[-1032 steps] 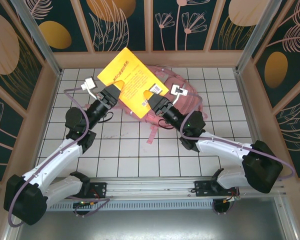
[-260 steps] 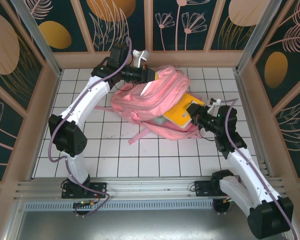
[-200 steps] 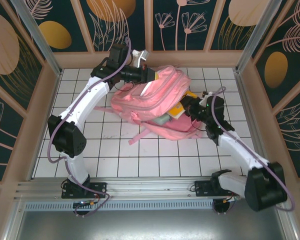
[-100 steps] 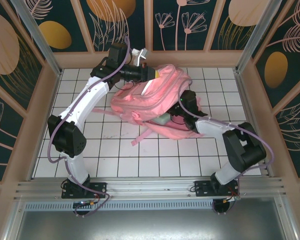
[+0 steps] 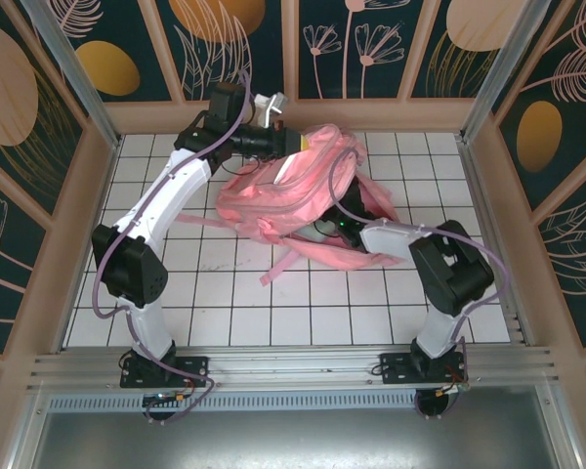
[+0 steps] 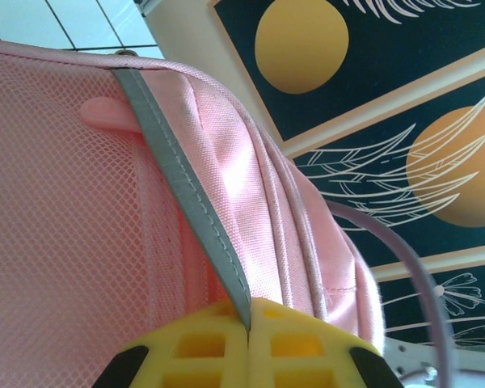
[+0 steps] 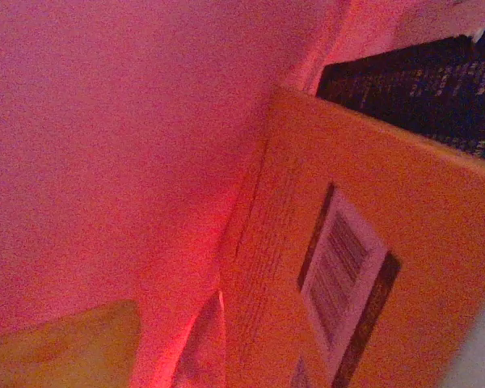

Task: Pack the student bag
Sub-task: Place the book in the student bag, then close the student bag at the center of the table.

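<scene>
1. One white tiled surface [image 5: 225, 313] carries everything.
2. Pink student bag [image 5: 303, 186] sits at its far middle, with the top edge raised toward the back wall.
3. Right arm [image 5: 400, 234] reaches into the bag's opening. Its right gripper is buried inside, and it is released.
4. Orange book [image 7: 372, 242] with a barcode label lies against the pink lining.
5. Left gripper [image 6: 249, 327] is clenched on the bag's grey stripe [image 6: 186, 194].

Pink student bag [image 5: 308, 181], white gridded table [image 5: 225, 313]

Left tool [image 5: 295, 147] pinches student bag [image 5: 303, 191] — right arm [image 5: 396, 237] inside
</scene>
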Robot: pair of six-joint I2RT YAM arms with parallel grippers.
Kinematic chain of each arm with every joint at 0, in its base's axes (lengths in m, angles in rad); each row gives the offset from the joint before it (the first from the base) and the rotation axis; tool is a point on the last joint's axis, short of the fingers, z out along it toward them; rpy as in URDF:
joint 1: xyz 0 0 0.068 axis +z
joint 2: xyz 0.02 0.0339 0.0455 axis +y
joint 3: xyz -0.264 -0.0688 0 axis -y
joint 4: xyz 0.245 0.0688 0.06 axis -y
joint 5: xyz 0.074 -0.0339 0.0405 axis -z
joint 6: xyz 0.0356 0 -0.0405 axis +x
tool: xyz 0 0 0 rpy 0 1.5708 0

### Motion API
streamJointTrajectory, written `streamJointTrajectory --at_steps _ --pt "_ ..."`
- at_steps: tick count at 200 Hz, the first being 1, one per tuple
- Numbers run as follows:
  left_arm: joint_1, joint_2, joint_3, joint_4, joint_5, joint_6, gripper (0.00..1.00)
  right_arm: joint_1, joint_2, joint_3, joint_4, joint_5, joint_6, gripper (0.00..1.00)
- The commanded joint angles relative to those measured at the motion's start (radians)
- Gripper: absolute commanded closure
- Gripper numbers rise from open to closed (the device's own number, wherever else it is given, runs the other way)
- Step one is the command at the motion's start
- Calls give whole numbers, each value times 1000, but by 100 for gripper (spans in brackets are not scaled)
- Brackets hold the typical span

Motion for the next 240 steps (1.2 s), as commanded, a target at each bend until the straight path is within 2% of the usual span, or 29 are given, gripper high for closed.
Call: streamJointTrajectory --at_steps 1,25,53,93,137,144,152,174,199,217,240 --pt "25 -80 -11 140 24 10 100 11 -149 -38 9 43 -134 24" --pt "28 -83 -31 138 6 10 100 8 -244 -97 -59 83 -176 22" --pt "30 -101 -37 100 -40 40 100 6 -364 -197 -108 107 -225 24" --pt "57 -176 -142 133 -71 29 100 5 -588 -307 -298 236 -303 29" --pt "62 -226 -241 135 -114 33 100 -38 -894 -390 -499 454 -298 35" --pt "59 -231 -261 138 -121 34 97 -39 -922 -392 -532 479 -289 36" --pt "51 -236 -283 139 -134 37 94 -96 -946 -392 -560 483 -281 38" --pt "-10 -228 -321 109 -181 80 85 -226 -962 -391 -606 441 -238 38" --pt "-111 -187 -350 53 -260 133 84 -358 -906 -382 -592 336 -204 38" --pt "-148 -169 -429 92 -277 117 83 -383 -815 -348 -594 343 -206 38" --pt "-152 -191 -520 131 -299 104 67 -392 -634 -260 -669 394 -185 38"
